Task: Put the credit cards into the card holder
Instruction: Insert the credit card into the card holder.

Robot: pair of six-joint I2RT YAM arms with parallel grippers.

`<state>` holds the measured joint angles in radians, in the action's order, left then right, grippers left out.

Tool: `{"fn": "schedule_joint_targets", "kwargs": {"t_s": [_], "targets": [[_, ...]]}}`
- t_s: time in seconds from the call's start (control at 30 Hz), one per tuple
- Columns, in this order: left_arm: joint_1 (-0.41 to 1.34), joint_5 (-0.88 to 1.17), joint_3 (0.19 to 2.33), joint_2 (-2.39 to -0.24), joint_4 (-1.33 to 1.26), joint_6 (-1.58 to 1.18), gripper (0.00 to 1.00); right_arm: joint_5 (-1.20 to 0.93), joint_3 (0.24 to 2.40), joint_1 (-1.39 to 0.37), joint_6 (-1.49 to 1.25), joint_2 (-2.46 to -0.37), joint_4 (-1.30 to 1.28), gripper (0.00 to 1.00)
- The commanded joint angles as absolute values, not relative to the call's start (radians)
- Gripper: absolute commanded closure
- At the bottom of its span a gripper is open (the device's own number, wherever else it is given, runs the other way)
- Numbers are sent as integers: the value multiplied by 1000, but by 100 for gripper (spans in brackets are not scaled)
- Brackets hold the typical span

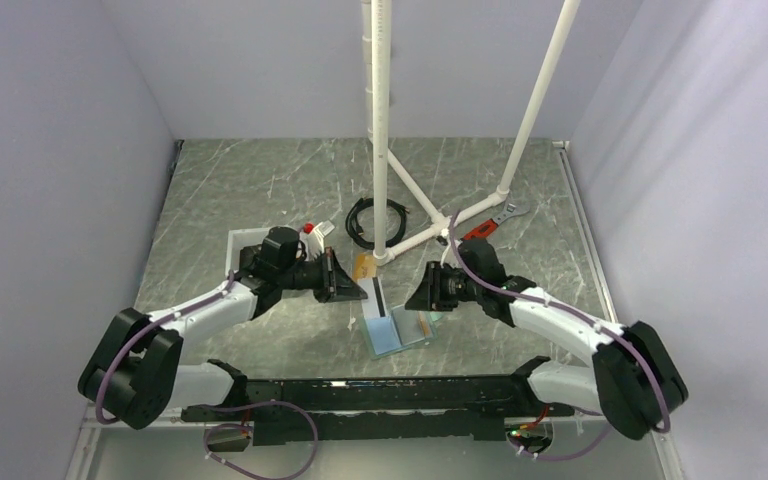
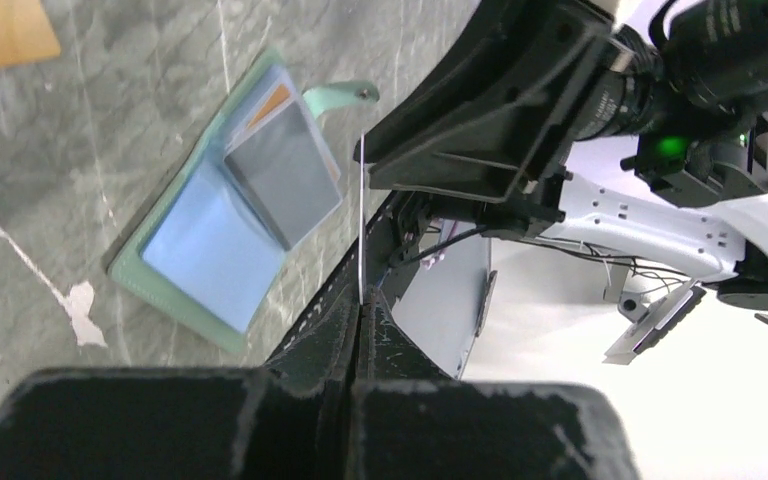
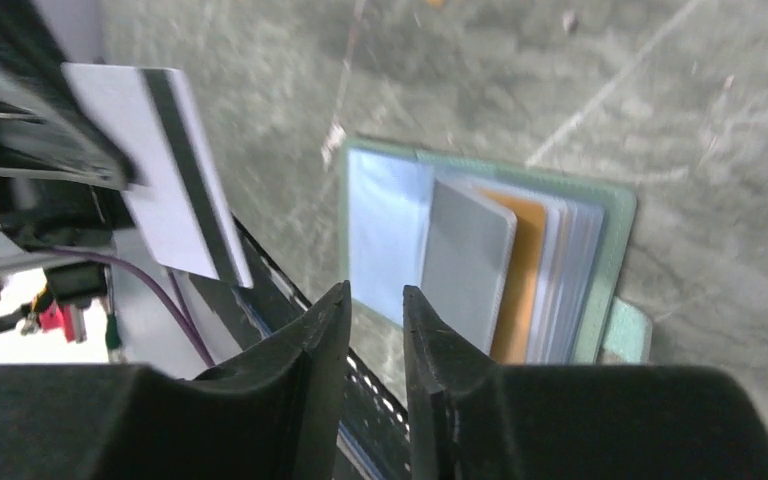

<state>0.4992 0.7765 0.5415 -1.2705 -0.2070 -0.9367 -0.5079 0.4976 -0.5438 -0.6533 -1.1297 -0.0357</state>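
The card holder [image 1: 400, 332] lies open on the table between the arms, grey-green with light blue inner faces. A grey card and an orange card sit in its pockets [image 3: 470, 265]; it also shows in the left wrist view [image 2: 225, 215]. My left gripper [image 1: 348, 283] is shut on a white credit card with a dark stripe [image 1: 375, 297], held on edge just above the holder's left side. The card is edge-on in the left wrist view [image 2: 362, 220] and flat-on in the right wrist view [image 3: 165, 170]. My right gripper [image 1: 422, 296] is slightly open and empty over the holder [image 3: 375, 300]. A tan card [image 1: 364, 267] lies behind the holder.
A white pipe frame [image 1: 380, 130] stands at the table's middle. A black cable coil [image 1: 372, 222] and a red-handled wrench [image 1: 490, 224] lie behind the arms. A white tray [image 1: 237, 250] sits under my left arm. A black perforated rail [image 1: 380, 395] runs along the near edge.
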Motion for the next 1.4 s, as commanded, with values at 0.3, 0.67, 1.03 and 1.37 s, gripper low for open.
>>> {"fn": "schedule_joint_targets", "kwargs": {"t_s": [0.3,0.67,1.03,1.37], "targets": [[611,852,497,-1461,-344,-990,100,-440,555,-548,-572,-1306,-137,93],[612,889,506,-1643,-473,-1032,100,-313,561,-546,-561,-1349,-188,94],[612,951,469,-1782,-733,-1168,100,-309,563,-546,-547,-1353,-187,94],[612,922,445,-1761,-669,-1160,100,-299,550,-548,-543,-1341,-186,94]]}}
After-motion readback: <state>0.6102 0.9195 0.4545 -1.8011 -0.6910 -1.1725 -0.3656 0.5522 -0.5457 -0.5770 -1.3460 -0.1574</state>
